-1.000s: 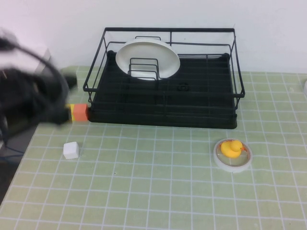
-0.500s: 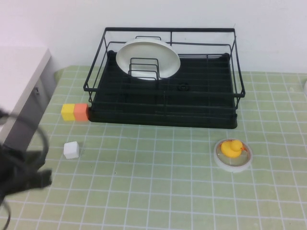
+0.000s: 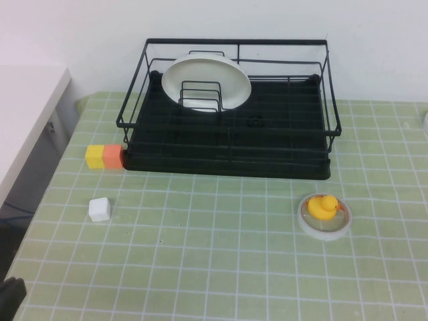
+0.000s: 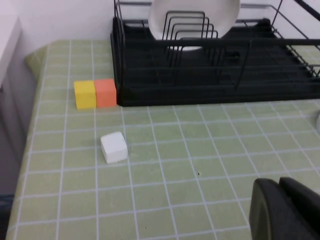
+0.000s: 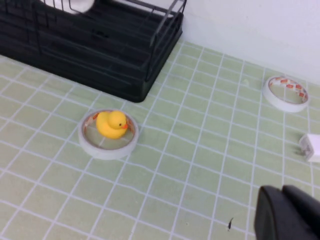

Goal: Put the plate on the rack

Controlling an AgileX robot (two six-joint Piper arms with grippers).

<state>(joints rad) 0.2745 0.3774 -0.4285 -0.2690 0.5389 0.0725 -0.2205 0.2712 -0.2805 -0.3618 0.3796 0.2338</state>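
The white plate stands upright, leaning in the slot dividers at the back left of the black wire rack. It also shows in the left wrist view, with the rack around it. My left gripper is shut and empty, high over the table's near left part, far from the rack. Only a dark bit of the left arm shows in the high view's corner. My right gripper is shut and empty, over the table's near right part.
A yellow and an orange cube sit by the rack's left front corner. A white cube lies nearer. A yellow duck in a whitish ring sits front right. A tape roll and a small white object lie further right.
The left arm has swung from beside the rack's left end down to the near left corner, almost out of the high view. The plate stays in the rack.
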